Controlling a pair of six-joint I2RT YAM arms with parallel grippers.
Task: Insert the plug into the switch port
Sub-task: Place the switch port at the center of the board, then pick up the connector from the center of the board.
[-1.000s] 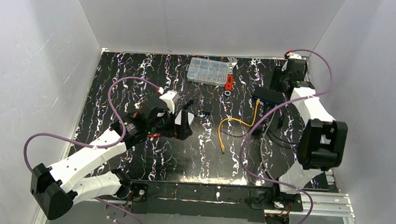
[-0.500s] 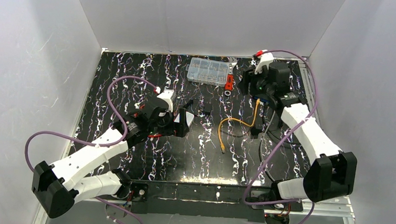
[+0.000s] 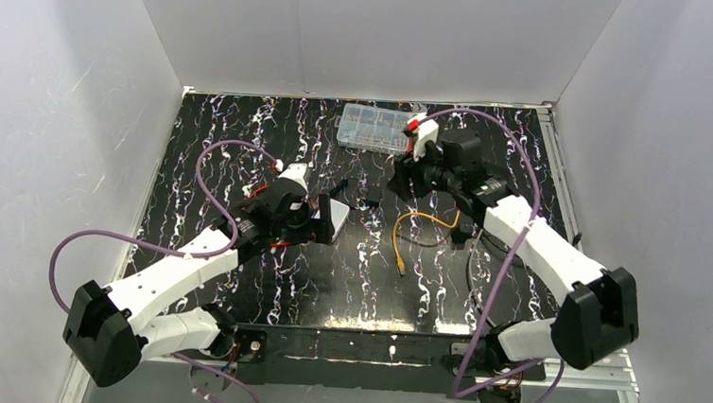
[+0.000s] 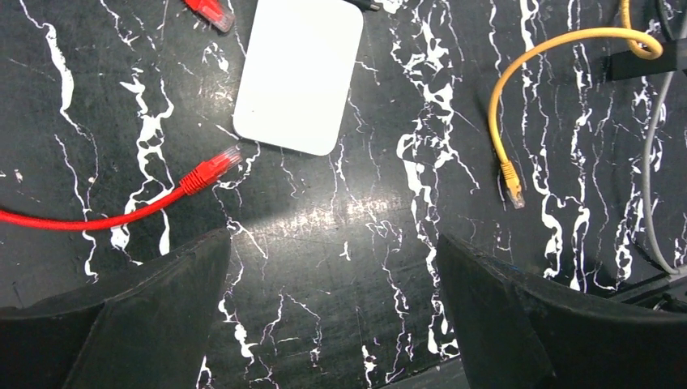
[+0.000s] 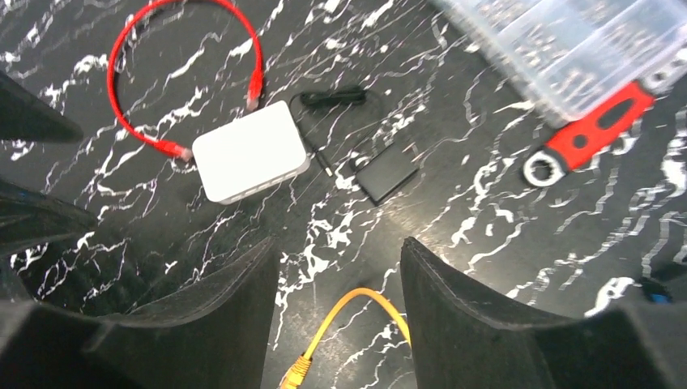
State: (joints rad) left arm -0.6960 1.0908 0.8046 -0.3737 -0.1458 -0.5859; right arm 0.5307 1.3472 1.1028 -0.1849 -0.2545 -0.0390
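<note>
The orange cable (image 3: 424, 220) loops across the middle of the table and ends in the plug (image 3: 401, 268), lying loose. The plug also shows in the left wrist view (image 4: 513, 185) and at the bottom edge of the right wrist view (image 5: 295, 374). My right gripper (image 3: 403, 179) is open and empty, hovering above the cable's loop (image 5: 369, 301). My left gripper (image 3: 321, 224) is open and empty, next to the white box (image 3: 339, 214), left of the plug. The switch is mostly hidden under my right forearm; only a blue speck (image 5: 659, 296) shows.
The white-grey box (image 4: 300, 73) lies with a red cable and its connector (image 4: 212, 170) beside it. A small black adapter (image 5: 387, 174), a red tool (image 5: 591, 134) and a clear parts box (image 3: 373, 128) lie at the back. A grey cable (image 4: 648, 194) runs on the right.
My right arm has swung left from the back right corner, uncovering nothing of the switch, and now hangs over the table's middle. My left gripper has shifted slightly. The plug has not moved.
</note>
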